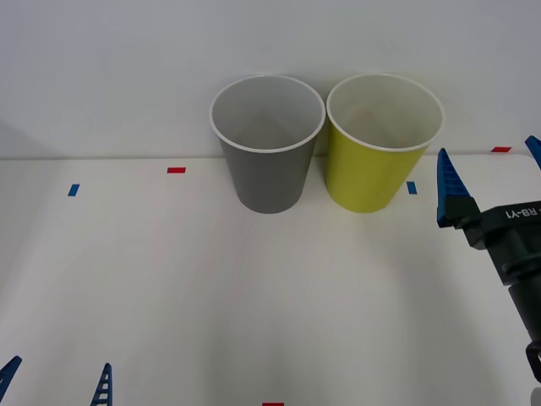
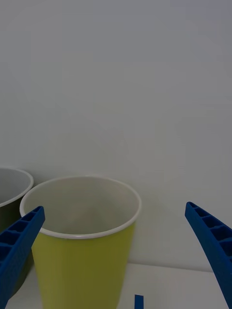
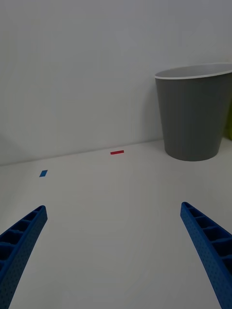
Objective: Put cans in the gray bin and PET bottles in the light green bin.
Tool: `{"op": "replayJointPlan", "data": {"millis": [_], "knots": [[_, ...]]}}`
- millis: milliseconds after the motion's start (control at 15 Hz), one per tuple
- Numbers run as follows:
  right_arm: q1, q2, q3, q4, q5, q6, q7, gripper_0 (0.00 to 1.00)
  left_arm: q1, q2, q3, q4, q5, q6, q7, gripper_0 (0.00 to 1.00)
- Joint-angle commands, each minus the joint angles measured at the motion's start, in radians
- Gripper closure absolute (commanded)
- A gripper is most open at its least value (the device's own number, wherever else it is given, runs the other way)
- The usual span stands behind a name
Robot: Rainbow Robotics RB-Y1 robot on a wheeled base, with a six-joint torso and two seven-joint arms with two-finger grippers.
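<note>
Nearest the camera, at the lower left edge of the front view, the left gripper [image 1: 55, 382] is seen as two blue ribbed fingers spread apart with nothing between them. Same story for the right gripper [image 1: 490, 173] at the right edge of the frame: fingers wide open, empty, raised just beside the tall round yellow-green bin with the white rim [image 1: 379, 161].

That light green bin and the tall round tapered gray bin with the white rim [image 1: 268, 161] are stood upright in the upper middle of the frame, side by side, rims nearly touching, long axes vertical, mouths pointed straight up. Whether anything lies at the bottom of either can't be told; no can or bottle is spotted on the white table [image 1: 169, 288].

Risk-wise: the right gripper is moving pretty close to the yellow-green bin's rim, so a sideways swing could probably clip it and tip it, and the gray bin would likely get knocked too since they're so tightly packed.
</note>
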Motion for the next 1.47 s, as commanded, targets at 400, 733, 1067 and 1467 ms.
{"op": "replayJointPlan", "data": {"millis": [400,733,1067,1467], "knots": [[0.308,-0.009,0.010,0.000,-0.015,-0.224,-0.023,0.00,0.000,0.000,0.000,0.000,0.000,0.000,0.000,0.05],[0.461,-0.005,0.023,0.000,-0.015,-0.357,-0.023,0.00,0.000,0.000,0.000,0.000,0.000,0.000,0.000,0.05],[0.628,-0.006,0.037,0.002,-0.046,-0.457,-0.014,0.00,0.000,0.000,0.000,0.000,0.000,0.000,0.000,0.05],[0.731,-0.012,0.050,0.002,-0.059,-0.488,-0.018,0.00,0.000,0.000,0.000,0.000,0.000,0.000,0.000,0.05]]}}
